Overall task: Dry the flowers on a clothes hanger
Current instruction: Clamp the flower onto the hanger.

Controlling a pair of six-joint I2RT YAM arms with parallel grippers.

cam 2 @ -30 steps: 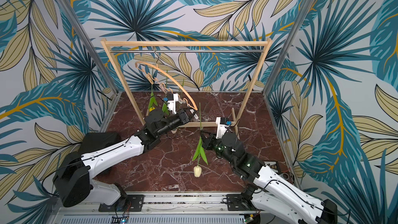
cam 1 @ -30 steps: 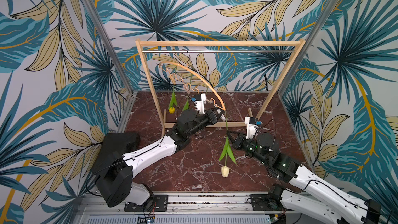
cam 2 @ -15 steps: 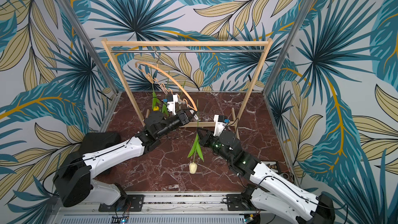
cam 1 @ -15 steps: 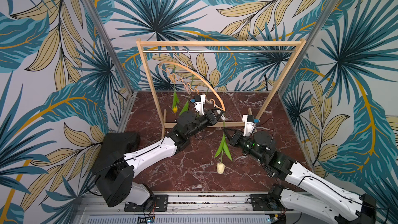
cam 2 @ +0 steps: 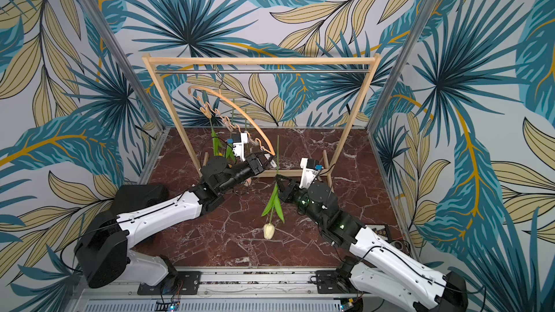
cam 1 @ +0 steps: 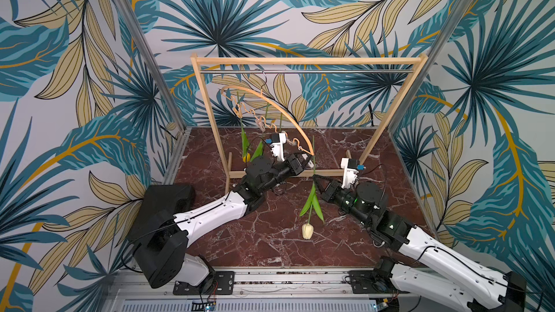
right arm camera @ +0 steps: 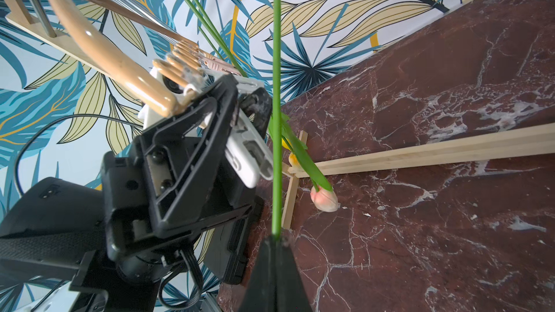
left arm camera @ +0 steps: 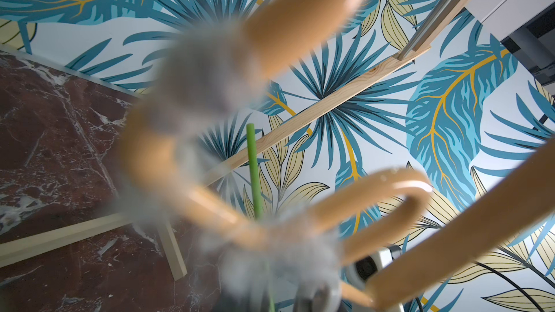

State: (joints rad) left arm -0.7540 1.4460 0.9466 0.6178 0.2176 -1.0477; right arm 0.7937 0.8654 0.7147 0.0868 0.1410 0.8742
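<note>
- Under the wooden rack [cam 1: 300, 60]: clothes hanger [cam 1: 262, 93], hooked on the metal rail and tilted.
- left gripper [cam 1: 307, 159]: jaws part-closed, pinching a white clip [right arm camera: 249, 157] at the hanger's low end.
- right gripper [cam 1: 314, 177]: pressed together on the cream-white tulip [cam 1: 311, 204], which hangs head down with its stem just beside that clip.
- yellow tulip [cam 1: 246, 157], pink tulip [right arm camera: 326, 198]: hanging head-down below the hanger.

The left wrist view shows the clothes hanger [left arm camera: 300, 19] and the clip [left arm camera: 282, 253] at the jaws only as a close blur. The right wrist view's bottom edge cuts off the cream tulip [right arm camera: 276, 115] at the jaws, leaving its head unseen.
</note>
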